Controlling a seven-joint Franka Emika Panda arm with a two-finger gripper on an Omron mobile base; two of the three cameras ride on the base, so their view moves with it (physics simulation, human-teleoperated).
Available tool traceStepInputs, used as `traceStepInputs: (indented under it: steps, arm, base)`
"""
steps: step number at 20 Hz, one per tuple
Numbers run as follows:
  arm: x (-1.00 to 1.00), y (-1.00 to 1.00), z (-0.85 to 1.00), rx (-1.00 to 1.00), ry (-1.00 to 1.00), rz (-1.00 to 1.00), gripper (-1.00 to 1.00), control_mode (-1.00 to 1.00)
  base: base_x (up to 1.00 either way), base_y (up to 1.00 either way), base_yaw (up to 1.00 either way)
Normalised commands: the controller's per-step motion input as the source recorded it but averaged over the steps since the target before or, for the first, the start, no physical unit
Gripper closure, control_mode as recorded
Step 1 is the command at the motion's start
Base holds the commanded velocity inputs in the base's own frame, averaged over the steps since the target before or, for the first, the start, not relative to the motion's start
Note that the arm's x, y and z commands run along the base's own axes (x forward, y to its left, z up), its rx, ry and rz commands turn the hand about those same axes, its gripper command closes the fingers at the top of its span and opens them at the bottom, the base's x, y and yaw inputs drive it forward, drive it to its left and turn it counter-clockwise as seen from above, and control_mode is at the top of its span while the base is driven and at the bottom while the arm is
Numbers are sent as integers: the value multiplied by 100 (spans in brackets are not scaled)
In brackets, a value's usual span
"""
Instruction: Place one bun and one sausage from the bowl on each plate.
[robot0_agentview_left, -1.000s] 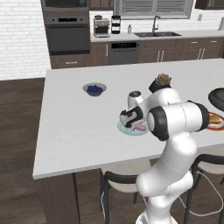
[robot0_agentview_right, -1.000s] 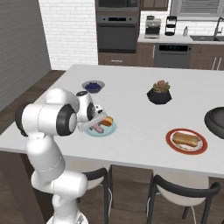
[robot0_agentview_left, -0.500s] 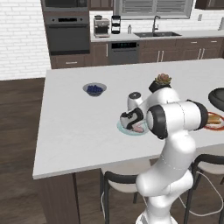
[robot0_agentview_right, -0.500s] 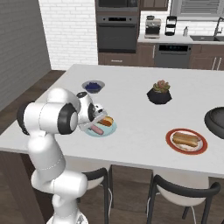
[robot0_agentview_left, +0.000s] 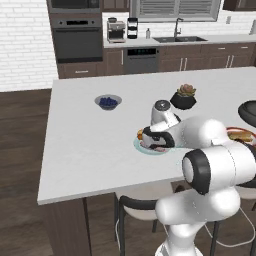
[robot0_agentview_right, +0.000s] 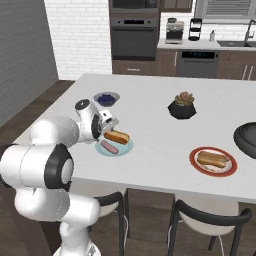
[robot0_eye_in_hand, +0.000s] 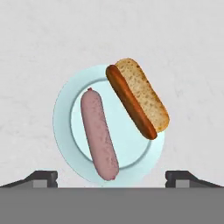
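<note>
My gripper (robot0_eye_in_hand: 111, 178) hangs open just above the pale blue plate (robot0_eye_in_hand: 127, 146), with nothing between its fingertips. On that plate a pinkish sausage (robot0_eye_in_hand: 99, 135) lies beside a golden-brown bun (robot0_eye_in_hand: 139, 97) that overhangs the rim. From the right base view the gripper (robot0_agentview_right: 109, 134) hovers over the same plate (robot0_agentview_right: 128, 148), bun (robot0_agentview_right: 116, 136) and sausage (robot0_agentview_right: 109, 147). The red-rimmed plate (robot0_agentview_right: 201, 165) carries another bun (robot0_agentview_right: 212, 158). The dark bowl (robot0_agentview_right: 247, 140) sits at the counter's right edge.
A small grey bowl of blue berries (robot0_agentview_right: 106, 98) stands behind the pale blue plate. A black plant pot (robot0_agentview_right: 183, 106) is mid-counter. Stools (robot0_agentview_right: 207, 220) stand under the counter's near edge. Bare counter lies between the two plates.
The jaws have spread wide above the pale blue plate, and the bun now lies free on it. The arm has clearly shifted.
</note>
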Motion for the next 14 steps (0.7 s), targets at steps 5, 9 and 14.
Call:
traceStepInputs:
  steps: [5, 9, 14]
  arm:
    - [-95, 30, 100, 12, 2, -7, -100, -100]
    - [-100, 68, 100, 12, 13, -5, -100, -100]
    - [-86, 89, 82, 4, 24, -4, -100, -100]
  base:
    - [0, 0, 0]
    - [0, 0, 0]
    - [0, 0, 0]
